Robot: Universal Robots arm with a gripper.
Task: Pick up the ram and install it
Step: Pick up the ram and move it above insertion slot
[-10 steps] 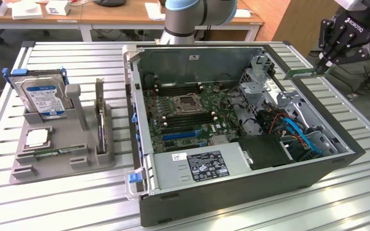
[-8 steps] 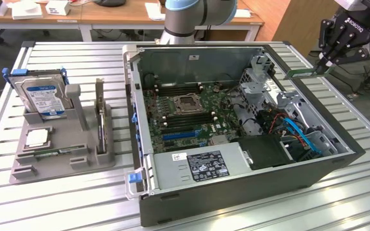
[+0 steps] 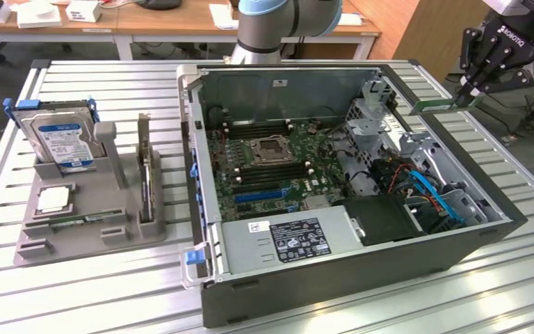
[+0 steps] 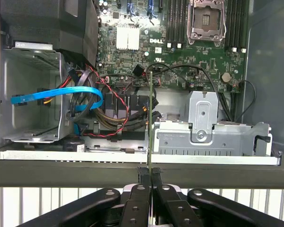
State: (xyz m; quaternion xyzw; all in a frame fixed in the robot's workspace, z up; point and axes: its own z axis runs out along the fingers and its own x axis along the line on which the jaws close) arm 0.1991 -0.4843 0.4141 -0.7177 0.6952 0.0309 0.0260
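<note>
Ram (image 3: 434,106) sits clamped by its end in my nearly closed pincer (image 3: 466,97), jutting ahead of it over the case (image 3: 341,292) wall. I judge this edge-on hold keeps its contact edge free for the motherboard (image 3: 239,174) slots beyond.

An open computer case (image 3: 341,278) sits on the table (image 3: 81,292), with the motherboard (image 3: 267,160) lying inside it. At the exterior view's left, beside the case, a holder (image 3: 72,229) carries a hard drive (image 3: 63,139) and a card (image 3: 144,167) upright. At the exterior view's right, the gripper (image 3: 468,94) holds the ram (image 3: 434,106) above the case's rim.
</note>
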